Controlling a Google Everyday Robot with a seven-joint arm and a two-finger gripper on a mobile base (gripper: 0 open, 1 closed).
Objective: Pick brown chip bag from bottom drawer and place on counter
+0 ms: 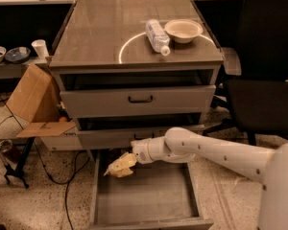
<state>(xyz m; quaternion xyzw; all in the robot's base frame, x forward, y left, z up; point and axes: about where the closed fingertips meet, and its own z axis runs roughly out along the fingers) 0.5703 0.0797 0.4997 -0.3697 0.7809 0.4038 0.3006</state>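
Arm [216, 152] outstretched, gripper [119, 166] low at tip, down-tilted

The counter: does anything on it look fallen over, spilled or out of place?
The clear plastic bottle lies on its side on the counter, over the pale ring mark, beside the upright bowl. Nothing looks spilled. The gripper is low down, over the back of the open bottom drawer.
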